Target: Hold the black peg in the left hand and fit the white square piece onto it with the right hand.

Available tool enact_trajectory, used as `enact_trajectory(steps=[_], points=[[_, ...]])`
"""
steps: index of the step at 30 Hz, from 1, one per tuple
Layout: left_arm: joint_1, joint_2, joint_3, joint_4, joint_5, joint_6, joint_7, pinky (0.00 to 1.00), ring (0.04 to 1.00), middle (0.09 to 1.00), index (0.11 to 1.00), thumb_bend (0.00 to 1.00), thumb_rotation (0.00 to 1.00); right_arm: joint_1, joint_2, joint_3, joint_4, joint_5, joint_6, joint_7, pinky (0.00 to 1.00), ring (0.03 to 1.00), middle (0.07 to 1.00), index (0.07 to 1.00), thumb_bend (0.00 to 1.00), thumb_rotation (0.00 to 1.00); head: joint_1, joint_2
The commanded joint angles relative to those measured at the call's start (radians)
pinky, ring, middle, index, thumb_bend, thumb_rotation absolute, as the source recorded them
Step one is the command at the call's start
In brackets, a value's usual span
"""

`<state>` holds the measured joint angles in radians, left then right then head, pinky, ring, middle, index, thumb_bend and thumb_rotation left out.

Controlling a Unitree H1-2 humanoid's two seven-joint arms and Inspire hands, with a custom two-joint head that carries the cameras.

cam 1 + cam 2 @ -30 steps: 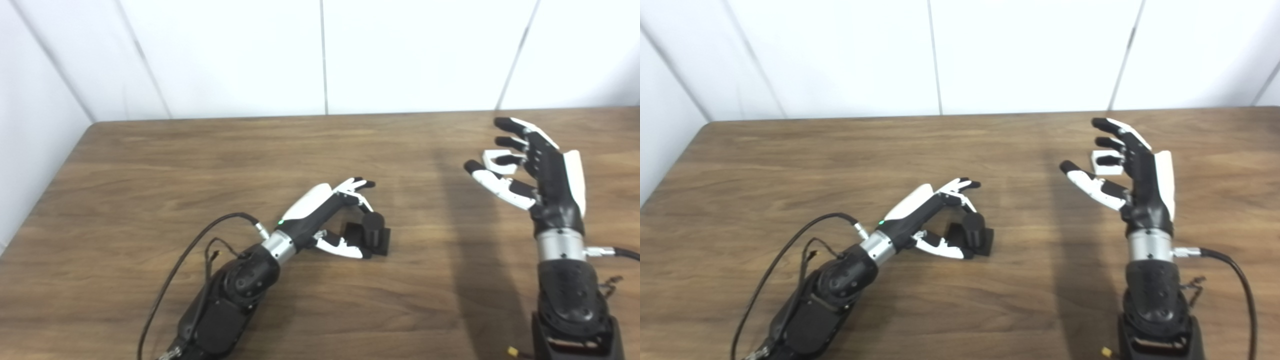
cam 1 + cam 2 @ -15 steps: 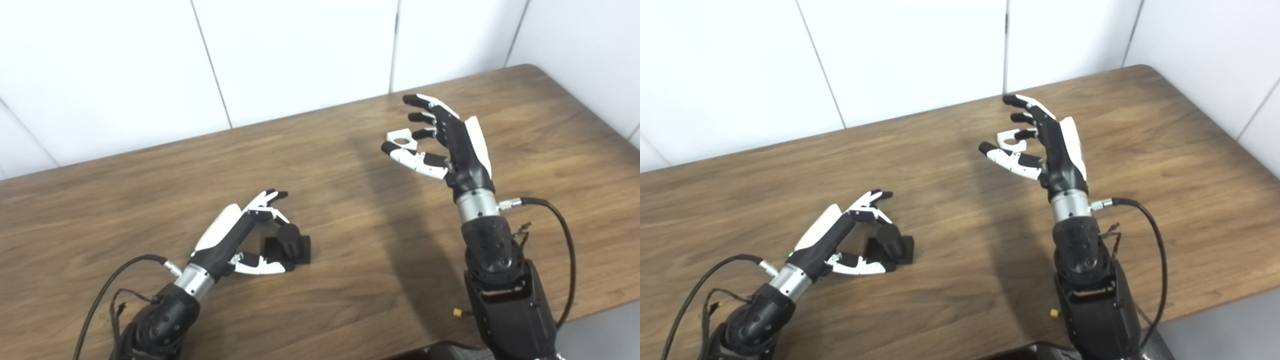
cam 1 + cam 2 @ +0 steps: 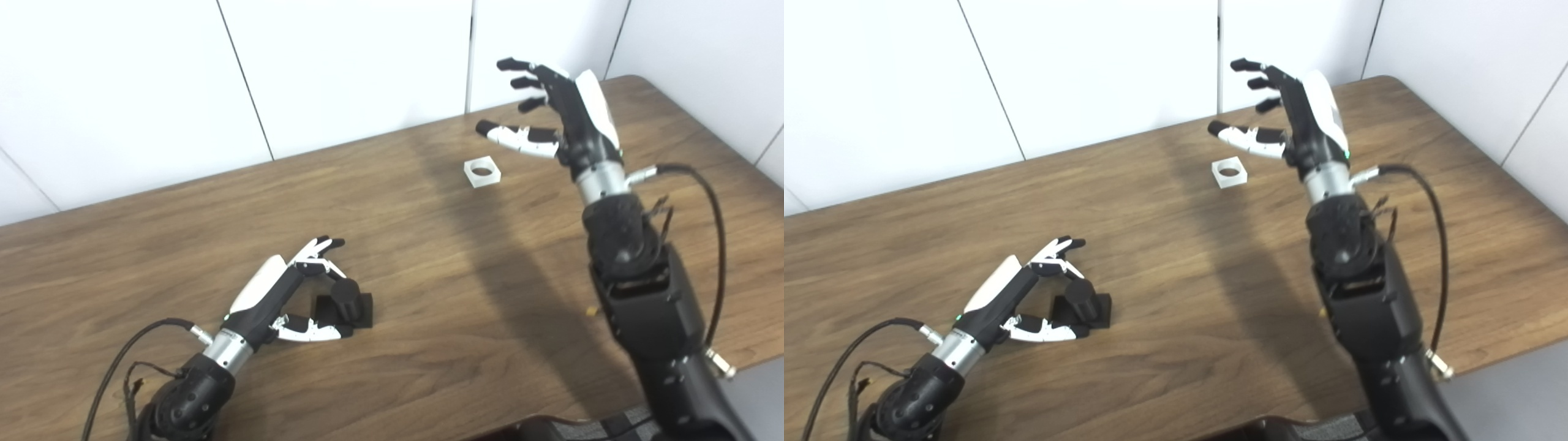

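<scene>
Nearest the camera, the left arm comes in low over the dark brown wood-grain worktop [image 3: 429,343], its black cable looping off the forearm, and the black-and-white left hand [image 3: 288,300] lies close to the surface with its fingers curved over the top of the black cylindrical peg on its square black base [image 3: 348,301]. The thumb stretches along the near side of the base and the fingertips arch above the peg's round top; the hand is cupped about the peg rather than clamped, though from this angle it is hard to say whether any finger actually touches it. The peg stands upright, base flat on the wood. Further right, the right arm rises steeply from the bottom edge, black forearm and silver wrist, cable curling away beside it. Well apart from the peg, toward the back of the worktop, the small white square piece with a round hole [image 3: 1229,172] lies flat on the surface, alone, nothing gripping it. Just beyond and above it the black-and-white right hand [image 3: 1295,116] hangs in the air, fingers spread wide and thumb pointing left over the piece, holding nothing. White wall panels [image 3: 343,67] close the scene behind.
</scene>
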<state>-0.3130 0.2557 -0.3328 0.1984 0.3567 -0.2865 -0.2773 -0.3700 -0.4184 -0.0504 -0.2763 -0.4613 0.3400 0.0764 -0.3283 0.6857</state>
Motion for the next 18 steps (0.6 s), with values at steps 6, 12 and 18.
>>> enact_trajectory(steps=[6,12,18], points=[[-0.007,0.016,0.01,0.002,0.006,0.01,-0.005,0.9,0.997,0.948,0.493,0.52,0.08,-0.127,-0.127,0.077,0.068,-0.048,-0.011,0.109,0.75,0.919,0.936,0.825,0.72,0.31,0.003,0.0],[-0.006,0.017,0.015,-0.001,0.001,0.014,-0.01,0.91,1.0,0.951,0.493,0.52,0.08,-0.203,-0.189,0.15,0.144,-0.107,0.014,0.204,0.79,0.959,0.97,0.851,0.75,0.35,0.006,0.002],[-0.001,0.016,0.016,0.002,0.007,0.01,-0.006,0.9,1.0,0.948,0.493,0.52,0.08,-0.276,-0.237,0.221,0.257,-0.142,-0.022,0.278,0.9,0.992,0.989,0.858,0.75,0.35,0.009,-0.001]])
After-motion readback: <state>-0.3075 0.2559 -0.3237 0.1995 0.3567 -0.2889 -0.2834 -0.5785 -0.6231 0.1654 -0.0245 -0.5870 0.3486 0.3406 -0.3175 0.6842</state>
